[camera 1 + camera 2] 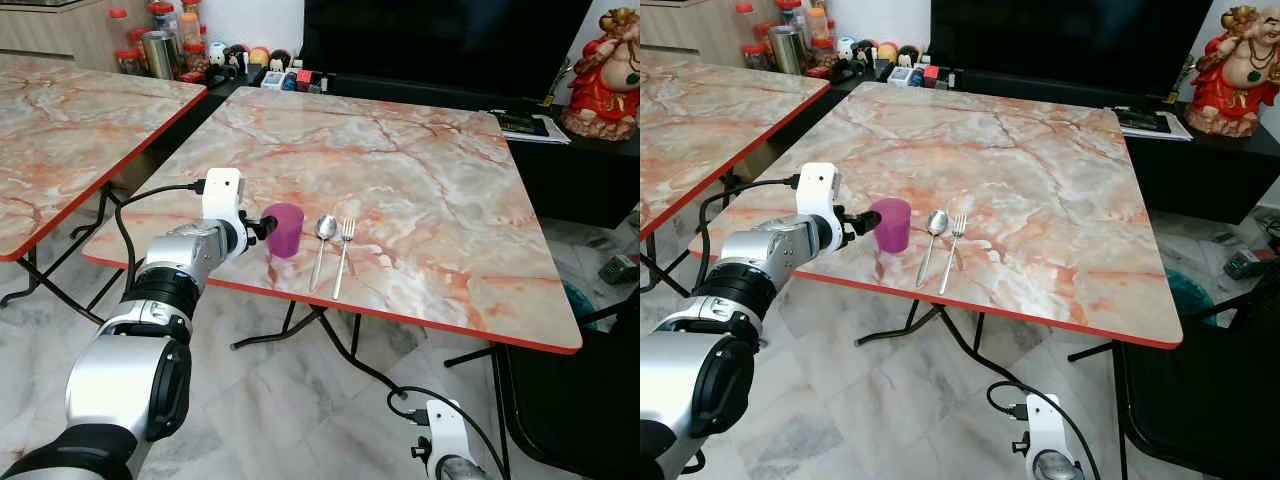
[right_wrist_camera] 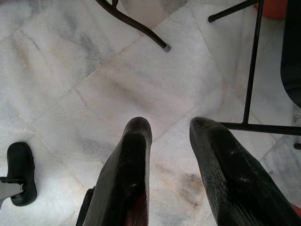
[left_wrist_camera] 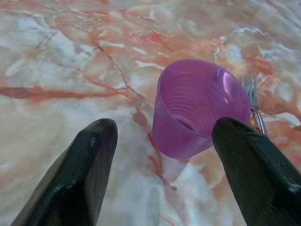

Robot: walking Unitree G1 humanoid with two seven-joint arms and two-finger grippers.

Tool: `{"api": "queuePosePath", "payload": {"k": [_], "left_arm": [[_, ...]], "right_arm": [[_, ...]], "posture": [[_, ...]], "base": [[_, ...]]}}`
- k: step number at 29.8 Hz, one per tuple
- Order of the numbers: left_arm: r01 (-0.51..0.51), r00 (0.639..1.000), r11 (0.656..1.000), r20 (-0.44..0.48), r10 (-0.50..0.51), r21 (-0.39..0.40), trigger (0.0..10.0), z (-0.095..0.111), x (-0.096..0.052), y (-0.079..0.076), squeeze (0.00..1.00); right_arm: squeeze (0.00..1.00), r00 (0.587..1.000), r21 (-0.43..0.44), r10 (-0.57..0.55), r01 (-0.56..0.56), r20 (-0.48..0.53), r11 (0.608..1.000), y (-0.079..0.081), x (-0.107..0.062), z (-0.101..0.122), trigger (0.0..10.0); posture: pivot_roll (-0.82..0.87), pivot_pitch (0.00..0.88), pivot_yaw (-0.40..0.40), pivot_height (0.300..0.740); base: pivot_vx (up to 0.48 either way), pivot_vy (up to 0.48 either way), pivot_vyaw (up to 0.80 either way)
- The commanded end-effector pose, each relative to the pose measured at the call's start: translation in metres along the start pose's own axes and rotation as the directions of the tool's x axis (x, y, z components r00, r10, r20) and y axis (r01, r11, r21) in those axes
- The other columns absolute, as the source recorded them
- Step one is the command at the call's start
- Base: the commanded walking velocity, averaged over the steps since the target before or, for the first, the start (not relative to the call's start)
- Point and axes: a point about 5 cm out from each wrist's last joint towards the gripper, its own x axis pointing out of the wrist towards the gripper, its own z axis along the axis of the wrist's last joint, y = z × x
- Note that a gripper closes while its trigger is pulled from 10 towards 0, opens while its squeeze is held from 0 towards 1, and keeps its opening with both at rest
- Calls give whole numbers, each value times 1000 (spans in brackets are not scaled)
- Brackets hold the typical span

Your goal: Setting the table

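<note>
Plainly the purple cup (image 3: 200, 108) stands upright just ahead of the left gripper (image 3: 162, 160), whose spread fingers (image 3: 80, 174) have yet to reach around it; spoon (image 1: 324, 240) and fork (image 1: 345, 245) lie beyond; the right gripper (image 2: 171, 155) hangs parted over the floor (image 2: 70, 70).

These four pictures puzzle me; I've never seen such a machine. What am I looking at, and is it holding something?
It is a walking robot with two silver arms, each ending in a gripper of two black fingers. Two pictures come from cameras in its head, looking down at a marble-patterned table. The other two come from cameras on its wrists, looking along the fingers.

Near the table's front edge stand a purple cup, then a spoon and a fork lying side by side. The left gripper is at the cup with its fingers spread wide; the cup sits just ahead of them, apparently not squeezed. The right gripper hangs idle over the floor, fingers apart, holding nothing.
</note>
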Motion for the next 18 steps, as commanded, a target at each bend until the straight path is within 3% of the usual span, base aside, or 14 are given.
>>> {"api": "queuePosePath", "payload": {"k": [1,18], "left_arm": [[-6,1000,1000,15,6,10,10000,8,0,-2,0],[-75,997,994,31,78,-77,10000,-2,8,-11,0]], "right_arm": [[0,1000,7,0,0,-1,1000,-1,0,1,10000],[0,1000,9,0,0,0,1000,-1,0,1,10000]], "posture": [[22,0,-51,740],[21,0,-50,740]], "base": [[0,0,0],[0,0,0]]}}
